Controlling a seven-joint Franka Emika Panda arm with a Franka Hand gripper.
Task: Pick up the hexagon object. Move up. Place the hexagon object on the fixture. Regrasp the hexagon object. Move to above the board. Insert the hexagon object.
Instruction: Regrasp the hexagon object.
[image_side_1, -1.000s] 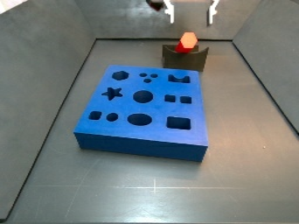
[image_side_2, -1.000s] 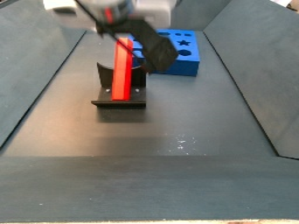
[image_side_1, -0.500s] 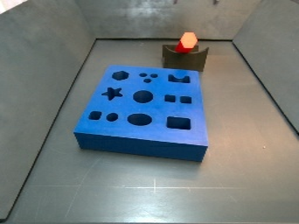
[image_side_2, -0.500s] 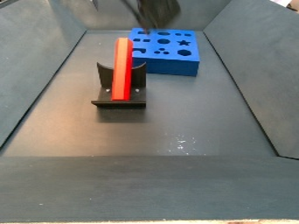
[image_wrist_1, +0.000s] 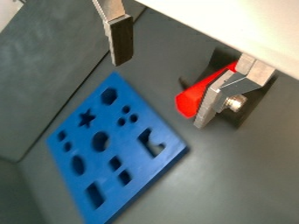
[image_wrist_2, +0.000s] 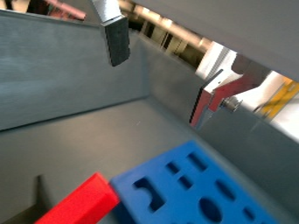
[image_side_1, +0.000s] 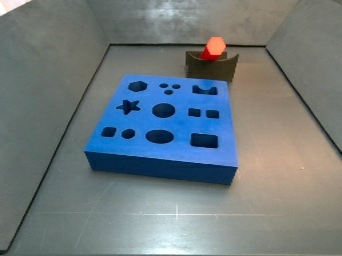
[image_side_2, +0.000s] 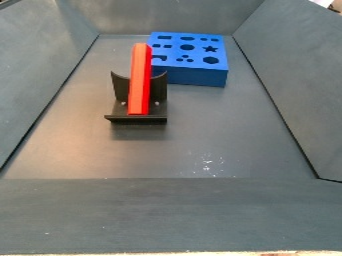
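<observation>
Since the red peg leans upright in the fixture, the wide-open, empty tool sits well above it.

The dark grey counter lies far below the spread claw. Grey walls stand around it.

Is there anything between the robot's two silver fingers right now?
No. In both wrist views the gripper is open and empty, high above the board and hexagon object.
</observation>
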